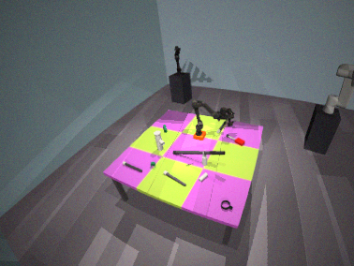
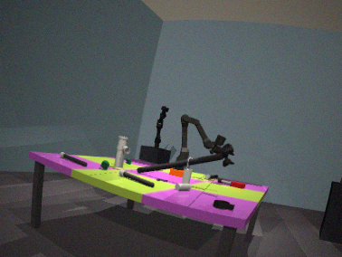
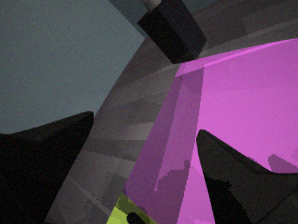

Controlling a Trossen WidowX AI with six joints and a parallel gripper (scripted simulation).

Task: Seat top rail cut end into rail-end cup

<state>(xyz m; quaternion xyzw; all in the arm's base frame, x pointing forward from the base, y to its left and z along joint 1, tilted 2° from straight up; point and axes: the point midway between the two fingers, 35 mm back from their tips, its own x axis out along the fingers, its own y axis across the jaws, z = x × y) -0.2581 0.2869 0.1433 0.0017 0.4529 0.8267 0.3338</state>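
Observation:
The dark rail (image 1: 189,153) (image 2: 167,166) passes through the loop cap on the small white post (image 1: 204,161) (image 2: 187,176). In the exterior view it slants, its left end low near the table and its right end raised. The white big post (image 1: 157,137) (image 2: 119,156) stands upright to the left, with the rail-end cup (image 1: 162,142) (image 2: 127,149) on its upper part. The rail's left end is apart from the cup and below it. My gripper (image 1: 230,117) (image 3: 147,125) is open and empty, behind the rail's right end, which overlaps it only in the exterior view.
Two dark rods (image 1: 133,167) (image 1: 175,179) with white ends lie in front. A white cylinder (image 1: 203,177) (image 2: 183,186) and a black ring clamp (image 1: 226,205) (image 2: 223,204) lie front right. A red-handled tool (image 1: 239,141) (image 2: 237,185) lies right. Small green parts (image 1: 165,128) (image 1: 153,165) lie near the big post.

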